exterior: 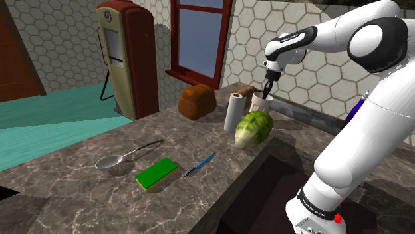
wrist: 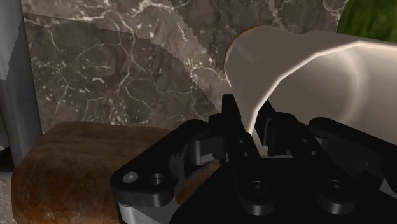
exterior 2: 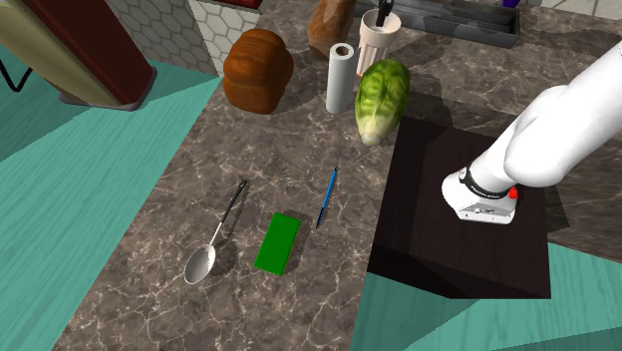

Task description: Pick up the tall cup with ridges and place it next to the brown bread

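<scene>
The gripper [wrist: 253, 127] pinches the rim of the tall cup [wrist: 305, 63]; lettuce [exterior: 254, 127] hides its base; 1 loaf [exterior: 243, 89] behind is half covered.

Dark grey-brown marble countertop [exterior: 73, 186], white veining. Pale hexagon-tiled wall [exterior: 63, 40] behind it. Red-framed window [exterior: 199, 36] with blue panes, sill behind countertop's far edge. Red-and-cream upright cabinet shaped like old fuel pump [exterior: 126, 56] stands on teal floor [exterior: 46, 113] off countertop's long edge. Brown wooden panel [exterior: 16, 53] beside tiled wall. Even light, soft shadows.

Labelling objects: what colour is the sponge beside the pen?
Sponge: green top, yellow underside; shoulder view shows it best.
</scene>
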